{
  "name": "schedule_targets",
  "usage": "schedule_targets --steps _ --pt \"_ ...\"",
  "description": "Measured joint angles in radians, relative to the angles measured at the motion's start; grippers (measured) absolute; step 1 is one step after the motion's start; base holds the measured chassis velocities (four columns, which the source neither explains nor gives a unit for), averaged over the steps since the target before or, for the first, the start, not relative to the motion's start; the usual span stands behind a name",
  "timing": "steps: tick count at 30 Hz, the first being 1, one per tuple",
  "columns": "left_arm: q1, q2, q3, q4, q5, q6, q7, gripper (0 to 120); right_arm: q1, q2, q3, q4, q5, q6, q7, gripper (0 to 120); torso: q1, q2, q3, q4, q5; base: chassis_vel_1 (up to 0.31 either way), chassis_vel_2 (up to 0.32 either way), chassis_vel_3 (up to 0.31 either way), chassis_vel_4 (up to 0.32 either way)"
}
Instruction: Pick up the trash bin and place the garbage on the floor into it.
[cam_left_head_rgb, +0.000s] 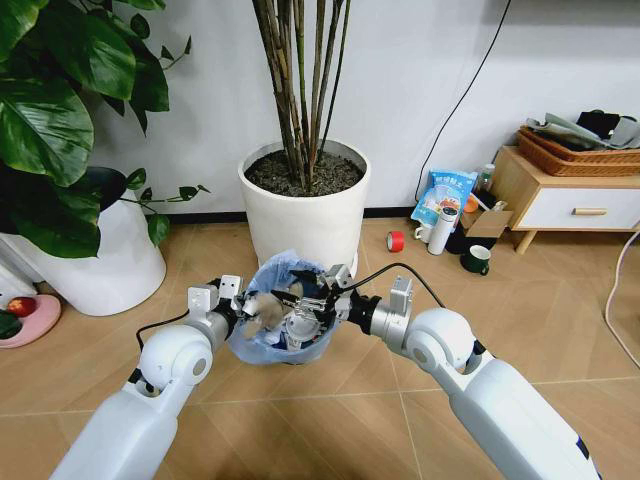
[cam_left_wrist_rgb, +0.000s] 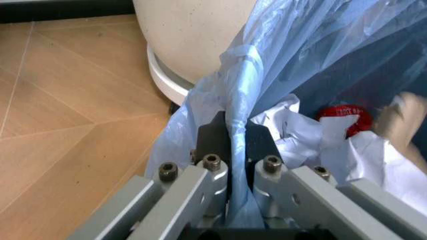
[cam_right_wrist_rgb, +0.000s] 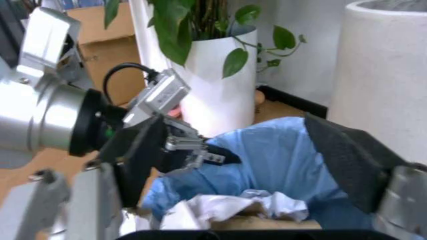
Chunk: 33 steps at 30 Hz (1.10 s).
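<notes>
The trash bin (cam_left_head_rgb: 285, 335), dark with a crinkly light-blue bag over its rim, sits between my two arms in front of the big white pot. My left gripper (cam_left_head_rgb: 243, 300) is shut on the bag-covered rim (cam_left_wrist_rgb: 235, 135) on the bin's left side. Inside lies garbage: crumpled white paper (cam_left_wrist_rgb: 300, 135), a red wrapper (cam_left_wrist_rgb: 343, 117) and a brown scrap (cam_left_wrist_rgb: 403, 120). My right gripper (cam_left_head_rgb: 302, 300) hovers over the bin's mouth, open, its dark pad (cam_right_wrist_rgb: 343, 157) over the blue bag (cam_right_wrist_rgb: 280, 160), nothing between its fingers. The floor (cam_left_head_rgb: 560, 320) around the bin is tan chevron wood.
A large white plant pot (cam_left_head_rgb: 305, 215) stands right behind the bin; a second white pot (cam_left_head_rgb: 110, 265) is at the left. A red tape roll (cam_left_head_rgb: 396, 241), a white cylinder (cam_left_head_rgb: 441, 230), a dark mug (cam_left_head_rgb: 476, 261) and a wooden cabinet (cam_left_head_rgb: 560, 200) are at the right.
</notes>
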Motion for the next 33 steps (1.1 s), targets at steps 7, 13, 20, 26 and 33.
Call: schedule_targets --steps 7,13,20,26,33 --pt "0.011 -0.004 -0.018 -0.002 0.009 0.000 0.000 0 -0.016 0.001 0.045 0.035 -0.009 0.022 0.090 99 0.000 0.000 0.000 0.0001 -0.0001 0.000 0.000 0.000 0.000" --pt "0.034 -0.008 -0.037 -0.016 0.029 0.000 0.001 0 -0.096 0.002 0.134 0.078 -0.074 0.060 0.264 100 0.000 0.000 0.000 0.0000 0.0000 0.000 0.000 0.000 0.000" --pt "0.060 -0.011 -0.053 -0.034 0.038 0.000 -0.001 0 -0.281 0.047 0.333 0.101 -0.236 0.128 0.265 100 0.000 0.000 0.000 0.0000 0.0000 0.000 0.000 0.000 0.000" --pt "0.068 -0.008 -0.061 -0.040 0.039 0.000 -0.002 0 -0.405 0.111 0.420 0.116 -0.312 0.171 0.261 100 0.000 0.000 0.000 0.0000 0.0000 0.000 0.000 0.000 0.000" --pt "0.072 -0.009 -0.061 -0.045 0.039 0.000 -0.004 0 -0.509 0.183 0.481 0.138 -0.360 0.218 0.261 100 0.000 0.000 0.000 -0.0001 0.0000 0.000 0.000 0.000 0.000"
